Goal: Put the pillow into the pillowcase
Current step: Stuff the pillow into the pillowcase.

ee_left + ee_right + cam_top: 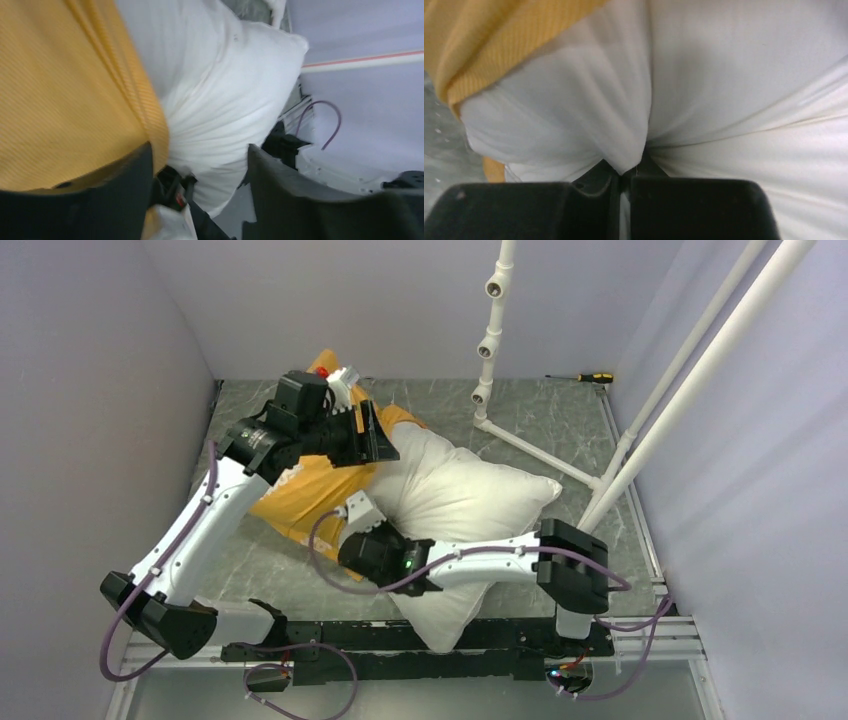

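The white pillow (470,495) lies across the middle of the table, its left end inside the mouth of the orange-yellow pillowcase (305,490). My left gripper (372,432) hovers at the case's opening with its jaws apart. In the left wrist view the gripper (200,195) is open; the pillowcase (65,85) hem drapes against one finger (100,200), and the pillow (220,90) bulges between the jaws. My right gripper (358,512) is at the pillow's near-left side. Its wrist view shows the gripper (624,175) shut on a pinched fold of pillow (734,75), with the pillowcase (489,35) edge just above.
A white pipe stand (490,340) rises at the back of the marbled table (560,430), and two slanted white pipes (690,370) run along the right. A screwdriver (597,377) lies at the far right corner. Grey walls close in the sides.
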### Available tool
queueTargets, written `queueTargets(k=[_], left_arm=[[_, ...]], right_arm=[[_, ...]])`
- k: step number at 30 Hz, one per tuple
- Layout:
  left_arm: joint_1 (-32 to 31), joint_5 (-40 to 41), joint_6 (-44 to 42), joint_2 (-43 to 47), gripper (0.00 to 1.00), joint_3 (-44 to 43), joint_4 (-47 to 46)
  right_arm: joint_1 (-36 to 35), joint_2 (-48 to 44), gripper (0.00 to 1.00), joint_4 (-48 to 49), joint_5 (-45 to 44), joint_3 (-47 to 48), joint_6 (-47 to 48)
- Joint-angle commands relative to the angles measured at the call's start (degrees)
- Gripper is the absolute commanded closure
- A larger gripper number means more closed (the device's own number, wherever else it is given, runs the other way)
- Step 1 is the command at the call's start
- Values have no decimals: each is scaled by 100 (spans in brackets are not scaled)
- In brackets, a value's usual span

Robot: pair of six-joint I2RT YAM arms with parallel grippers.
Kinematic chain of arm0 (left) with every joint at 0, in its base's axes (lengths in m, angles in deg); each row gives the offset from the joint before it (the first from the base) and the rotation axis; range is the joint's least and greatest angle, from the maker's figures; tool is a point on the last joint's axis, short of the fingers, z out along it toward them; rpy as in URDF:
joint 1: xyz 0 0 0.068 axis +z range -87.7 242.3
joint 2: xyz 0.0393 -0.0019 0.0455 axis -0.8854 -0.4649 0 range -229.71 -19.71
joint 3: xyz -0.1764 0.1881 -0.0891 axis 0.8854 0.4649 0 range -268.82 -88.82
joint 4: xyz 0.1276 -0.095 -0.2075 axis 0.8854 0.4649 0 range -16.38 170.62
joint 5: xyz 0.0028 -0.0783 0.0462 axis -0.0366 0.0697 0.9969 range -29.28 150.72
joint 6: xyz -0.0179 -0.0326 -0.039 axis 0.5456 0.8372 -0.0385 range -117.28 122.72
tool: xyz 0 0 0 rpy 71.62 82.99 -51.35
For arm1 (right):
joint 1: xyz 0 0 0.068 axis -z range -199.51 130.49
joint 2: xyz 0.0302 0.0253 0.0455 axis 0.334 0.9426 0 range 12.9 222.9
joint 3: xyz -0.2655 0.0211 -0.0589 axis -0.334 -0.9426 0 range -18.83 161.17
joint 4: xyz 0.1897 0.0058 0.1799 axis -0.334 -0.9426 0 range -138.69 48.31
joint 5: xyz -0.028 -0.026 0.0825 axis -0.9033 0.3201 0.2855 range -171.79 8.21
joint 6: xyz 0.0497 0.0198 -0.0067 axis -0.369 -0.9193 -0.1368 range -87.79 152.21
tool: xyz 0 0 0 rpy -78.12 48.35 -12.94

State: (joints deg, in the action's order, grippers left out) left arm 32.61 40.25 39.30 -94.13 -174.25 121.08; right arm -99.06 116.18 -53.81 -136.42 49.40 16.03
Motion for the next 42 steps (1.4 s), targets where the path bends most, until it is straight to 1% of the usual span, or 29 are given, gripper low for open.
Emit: queueTargets(k=[1, 3, 5, 7, 9, 12, 16, 18, 19, 22, 25, 28, 31, 33, 35, 36, 39, 42], left_arm=[[-54, 304, -508, 254, 20, -1032, 713], [-52, 877, -677, 457, 9, -1096, 1064], [-46, 1357, -782, 714, 5, -1021, 1365], [-45, 1717, -767, 1001, 4, -674, 1601], [-45, 1957, -616, 1374, 5, -117, 1615], [-46, 2034, -184, 1915, 15, 938, 1494], [-45, 2034, 305, 2538, 25, 2496, 694], [-46, 2113, 459, 2698, 26, 3062, 345], [-50, 2288, 487, 2753, 25, 3281, 268], [-50, 2913, 736, 2828, 18, 3636, 420], [-51, 3154, 682, 3185, 10, 3797, 385], [-48, 3462, 705, 3741, 6, 3838, 333], [-48, 3484, 548, 4320, 1, 3707, 63], [-46, 3342, 424, 4561, 1, 3502, -199], [-50, 3022, 219, 4600, 1, 3157, -484], [-49, 2942, 155, 4528, 1, 2985, -451], [-50, 3028, -78, 4247, 1, 2549, 50], [-51, 3262, -172, 4164, 1, 2582, 556]], right_arm=[[800, -93, 100, 161, 2130, -138, -393], [1091, -274, 100, 208, 2619, -107, -438], [1334, -402, 100, 81, 2928, 59, -480], [1569, -512, 100, -28, 3311, 208, -520], [1825, -601, 100, -83, 3744, 308, -640], [2169, -642, 100, -145, 4412, 473, -858], [2521, -580, 100, -162, 5252, 637, -1105], [2660, -558, 100, -169, 5596, 680, -1221], [2728, -548, 100, -172, 5747, 712, -1265], [2909, -505, 100, -264, 6129, 807, -1379], [2991, -469, 100, -364, 6176, 865, -1343], [3024, -415, 100, -400, 6210, 818, -1283], [3024, -438, 100, -354, 6237, 677, -1249], [3024, -466, 100, -278, 6258, 531, -1227], [3024, -460, 100, -292, 6244, 453, -1219], [3031, -451, 100, -306, 6234, 428, -1258], [3124, -442, 100, -194, 6489, 394, -1429], [3258, -416, 100, -44, 6873, 397, -1629]])
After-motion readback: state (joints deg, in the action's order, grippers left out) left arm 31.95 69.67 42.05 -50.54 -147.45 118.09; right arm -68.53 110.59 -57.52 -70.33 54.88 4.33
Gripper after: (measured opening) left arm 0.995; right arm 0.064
